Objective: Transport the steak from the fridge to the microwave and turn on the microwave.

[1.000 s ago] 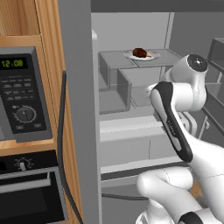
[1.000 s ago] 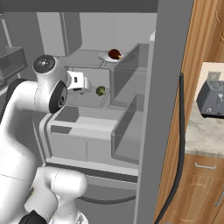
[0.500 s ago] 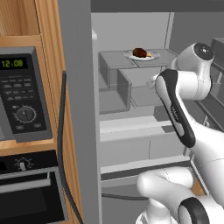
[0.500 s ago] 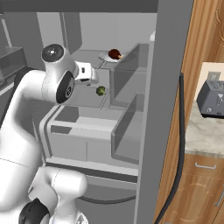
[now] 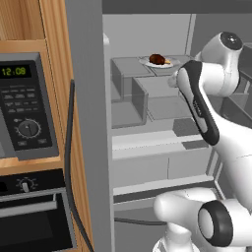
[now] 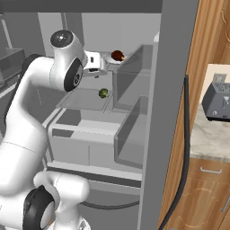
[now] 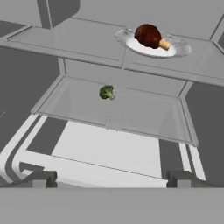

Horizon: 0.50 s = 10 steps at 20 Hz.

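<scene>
The steak (image 7: 148, 36) is a dark reddish-brown lump with a yellow bit, lying on a small white plate (image 7: 177, 49) on an upper shelf of the open grey fridge (image 5: 87, 98). It also appears at the back of that shelf as steak (image 5: 156, 59) and steak (image 6: 117, 55). My gripper (image 7: 111, 180) is open, its fingertips (image 7: 41, 179) spread wide with nothing between them, below and short of the plate. From the right base camera, the gripper (image 6: 102, 66) hovers just left of the steak. The black microwave (image 5: 24, 106) with its green clock sits shut in the wooden cabinet left of the fridge.
A small green broccoli floret (image 7: 106, 92) lies on the translucent shelf below the steak, seen too as broccoli (image 6: 103, 93). Box-like bins (image 6: 130, 134) stand at the fridge's right. A black oven (image 5: 29, 216) sits under the microwave. A toaster (image 6: 218, 101) stands on the right counter.
The arm has risen and reached deeper into the fridge, bringing the hand up from the middle shelf level toward the steak's shelf. The steak has not moved.
</scene>
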Available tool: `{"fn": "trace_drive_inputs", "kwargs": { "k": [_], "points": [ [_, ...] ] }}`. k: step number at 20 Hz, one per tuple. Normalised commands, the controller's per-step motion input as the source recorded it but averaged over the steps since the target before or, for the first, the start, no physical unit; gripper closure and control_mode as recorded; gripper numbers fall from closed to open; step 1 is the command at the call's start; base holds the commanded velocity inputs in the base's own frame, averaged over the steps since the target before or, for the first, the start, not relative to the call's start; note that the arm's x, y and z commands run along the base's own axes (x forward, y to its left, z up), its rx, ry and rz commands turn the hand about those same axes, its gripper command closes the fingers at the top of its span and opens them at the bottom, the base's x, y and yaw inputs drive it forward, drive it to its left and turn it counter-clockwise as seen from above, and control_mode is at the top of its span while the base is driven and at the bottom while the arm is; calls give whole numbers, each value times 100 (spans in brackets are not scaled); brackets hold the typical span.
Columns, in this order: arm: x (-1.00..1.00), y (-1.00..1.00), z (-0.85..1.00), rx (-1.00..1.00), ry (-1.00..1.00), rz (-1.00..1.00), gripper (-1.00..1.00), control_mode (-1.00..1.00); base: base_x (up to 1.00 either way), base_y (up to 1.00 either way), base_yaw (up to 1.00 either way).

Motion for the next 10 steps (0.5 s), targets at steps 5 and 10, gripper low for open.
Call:
{"fn": "trace_drive_inputs", "kwargs": {
  "k": [5, 10],
  "points": [
    [26, -11, 3, -3, -22, 0, -100, -100, 0, 0, 0],
    [37, -8, 10, 0, -2, 0, -100, -100, 0, 0, 0]
  ]
}}
